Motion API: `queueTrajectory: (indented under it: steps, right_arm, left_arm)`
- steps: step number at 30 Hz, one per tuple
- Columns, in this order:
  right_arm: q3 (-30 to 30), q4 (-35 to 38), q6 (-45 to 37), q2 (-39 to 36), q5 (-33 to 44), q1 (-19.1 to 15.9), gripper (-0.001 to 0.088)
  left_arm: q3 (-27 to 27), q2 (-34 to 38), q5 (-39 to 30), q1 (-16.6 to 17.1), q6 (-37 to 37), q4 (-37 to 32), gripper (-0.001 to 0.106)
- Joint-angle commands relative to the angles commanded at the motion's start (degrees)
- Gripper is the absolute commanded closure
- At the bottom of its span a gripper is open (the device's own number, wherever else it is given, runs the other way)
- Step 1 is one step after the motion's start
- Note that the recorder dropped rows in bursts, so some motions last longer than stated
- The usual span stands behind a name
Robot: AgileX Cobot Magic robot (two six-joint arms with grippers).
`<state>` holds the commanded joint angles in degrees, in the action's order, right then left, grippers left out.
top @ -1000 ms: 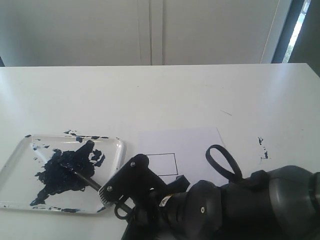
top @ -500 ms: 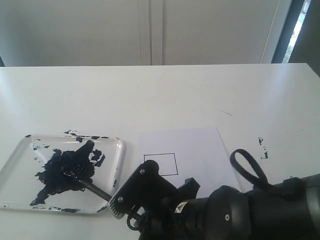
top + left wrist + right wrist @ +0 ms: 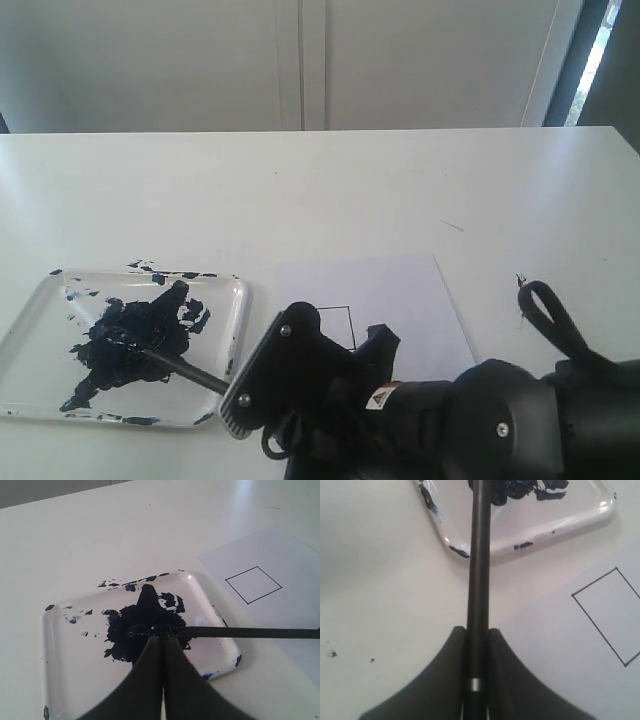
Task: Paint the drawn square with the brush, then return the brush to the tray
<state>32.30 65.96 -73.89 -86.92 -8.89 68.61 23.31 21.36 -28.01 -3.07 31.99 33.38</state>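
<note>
The black brush [image 3: 185,372] slants from the tray [image 3: 238,300] toward the near side, its tip in the dark paint blotch [image 3: 130,335]. My right gripper [image 3: 236,396] is shut on the handle just outside the tray's near right corner; in the right wrist view the brush [image 3: 479,555] runs out between the fingers of that gripper [image 3: 477,630]. The drawn square [image 3: 615,615] on the white paper [image 3: 400,285] is unpainted; the arm hides most of it in the exterior view. My left gripper [image 3: 162,639] is shut and empty, over the tray [image 3: 55,645] and the brush [image 3: 240,632].
The right arm's dark bulk and a cable loop [image 3: 550,305] fill the near right of the exterior view. Small paint specks [image 3: 520,282] mark the white table right of the paper. A pale wall stands behind the table's far edge.
The right arm has shifted right and nearer, covering more of the square. The brush has stayed gripped, its tip sliding slightly within the paint blotch.
</note>
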Motion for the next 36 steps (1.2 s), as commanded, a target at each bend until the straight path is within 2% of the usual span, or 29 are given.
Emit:
queueTrajectory:
  steps: [6, 9, 10, 12, 18, 24, 26, 29, 31, 36]
  right_arm:
    - [-0.4, 23.8, -24.4, 0.0, -3.4, 0.0, 0.0868]
    - [-0.4, 32.9, -35.3, 0.0, -7.2, 0.0, 0.0868]
    - [-0.3, 34.0, -38.4, 0.0, -9.3, 0.0, 0.0868]
    - [-0.3, 34.0, -39.2, 0.0, -10.5, 0.0, 0.0868]
    - [-0.1, 34.0, -38.8, 0.4, -1.2, 0.0, 0.0868]
    - [-0.1, 34.0, -36.8, 0.4, 2.0, 0.0, 0.0868]
    - [-0.1, 34.0, -36.8, 0.4, 0.2, 0.0, 0.0868]
    - [-0.1, 34.0, -36.8, 0.4, -9.0, 0.0, 0.0868]
    - [-0.1, 34.0, -36.8, 0.4, -10.1, 0.0, 0.0868]
    - [-0.1, 34.0, -36.8, 0.4, 1.1, 0.0, 0.0868]
  left_arm:
    - [0.0, 0.0, 0.0, 0.0, 0.0, 0.0, 0.105]
    - [0.0, 0.0, 0.0, 0.0, 0.0, 0.0, 0.105]
    - [0.0, 0.0, 0.0, 0.0, 0.0, 0.0, 0.105]
    - [0.0, 0.0, 0.0, 0.0, 0.0, 0.0, 0.105]
    - [0.0, 0.0, 0.1, 0.0, 0.0, 0.0, 0.105]
    - [0.0, 0.0, 0.1, 0.0, 0.0, 0.0, 0.105]
    - [0.0, 0.0, 0.1, 0.0, 0.0, 0.0, 0.105]
    - [0.0, 0.0, 0.1, 0.0, 0.0, 0.0, 0.105]
    - [0.0, 0.0, 0.1, 0.0, 0.0, 0.0, 0.105]
    - [0.0, 0.0, 0.1, 0.0, 0.0, 0.0, 0.105]
